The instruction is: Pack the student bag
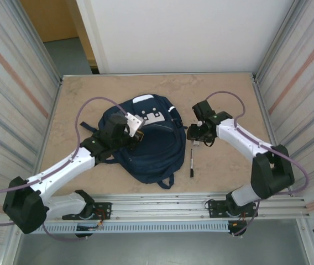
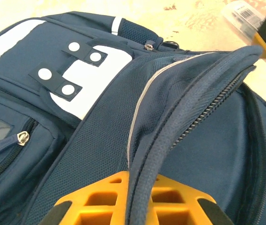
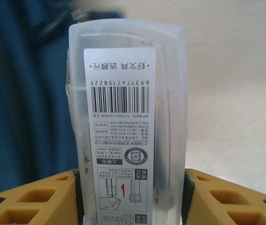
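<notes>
The student bag point(image 1: 151, 143) lies mid-table, navy with white patches, a thin pale stripe and zipped front pockets. The left wrist view shows the left gripper point(image 2: 138, 197) pinched tight on its zippered opening rim. The right wrist view shows the right gripper point(image 3: 130, 199) clamping a clear barcode-labelled box point(image 3: 128, 70) just right of the bag. A pen point(image 1: 191, 163) lies on the table point(image 1: 90, 94) nearby.
</notes>
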`<act>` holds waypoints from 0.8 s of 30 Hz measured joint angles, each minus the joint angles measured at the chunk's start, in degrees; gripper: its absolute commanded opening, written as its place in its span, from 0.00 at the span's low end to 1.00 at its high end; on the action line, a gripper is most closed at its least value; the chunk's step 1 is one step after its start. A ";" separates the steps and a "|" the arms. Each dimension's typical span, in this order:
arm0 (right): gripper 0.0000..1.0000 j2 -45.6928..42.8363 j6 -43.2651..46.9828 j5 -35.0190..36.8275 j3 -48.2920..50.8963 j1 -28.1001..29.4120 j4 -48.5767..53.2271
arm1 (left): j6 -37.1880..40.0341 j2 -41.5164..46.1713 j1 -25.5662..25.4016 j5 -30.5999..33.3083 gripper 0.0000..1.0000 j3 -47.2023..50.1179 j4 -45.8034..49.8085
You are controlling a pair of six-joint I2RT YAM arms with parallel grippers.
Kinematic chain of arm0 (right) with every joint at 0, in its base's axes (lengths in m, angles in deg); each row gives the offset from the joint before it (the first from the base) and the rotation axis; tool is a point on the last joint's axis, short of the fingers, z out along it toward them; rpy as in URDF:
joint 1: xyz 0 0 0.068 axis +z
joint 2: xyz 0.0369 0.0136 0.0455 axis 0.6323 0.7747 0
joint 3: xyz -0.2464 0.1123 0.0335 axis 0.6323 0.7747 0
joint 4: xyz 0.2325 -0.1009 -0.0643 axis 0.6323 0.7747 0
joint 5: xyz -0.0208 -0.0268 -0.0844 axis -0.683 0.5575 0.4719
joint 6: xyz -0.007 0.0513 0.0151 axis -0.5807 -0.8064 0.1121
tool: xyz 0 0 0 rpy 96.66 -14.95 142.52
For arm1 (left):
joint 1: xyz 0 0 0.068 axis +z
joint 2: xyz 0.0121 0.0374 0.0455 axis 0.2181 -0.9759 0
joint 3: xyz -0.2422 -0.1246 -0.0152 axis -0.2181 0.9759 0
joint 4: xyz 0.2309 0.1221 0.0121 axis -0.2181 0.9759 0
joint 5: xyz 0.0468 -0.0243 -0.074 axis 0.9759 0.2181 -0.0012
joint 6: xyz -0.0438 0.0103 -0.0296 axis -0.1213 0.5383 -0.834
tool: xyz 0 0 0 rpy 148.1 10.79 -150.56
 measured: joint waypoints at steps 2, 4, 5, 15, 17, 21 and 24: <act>0.53 -1.86 -0.26 -1.36 -1.40 4.42 2.49 | -1.07 0.00 0.33 -0.90 0.00 -0.11 0.07; 0.53 -3.04 -0.79 -3.48 -3.26 8.87 4.55 | -2.10 0.00 0.70 -1.55 0.00 -0.13 0.00; 0.53 -3.52 -1.01 -4.59 -3.87 10.73 5.07 | -2.62 0.00 0.90 -1.97 0.00 -0.13 -0.02; 0.57 -0.81 -11.61 -17.49 -6.21 18.73 0.96 | -7.10 -0.07 2.64 -7.87 0.00 -0.13 -0.46; 0.61 1.86 -14.38 -18.34 -7.98 17.70 -2.01 | -7.58 -0.07 2.62 -9.05 0.00 -0.13 -0.44; 0.63 5.16 -18.99 -18.25 -10.23 15.23 -7.28 | -8.61 -0.04 2.62 -11.06 0.00 -0.13 -0.28; 0.64 7.39 -21.86 -18.27 -10.88 13.25 -10.34 | -9.29 -0.04 2.62 -11.37 0.00 0.17 -0.74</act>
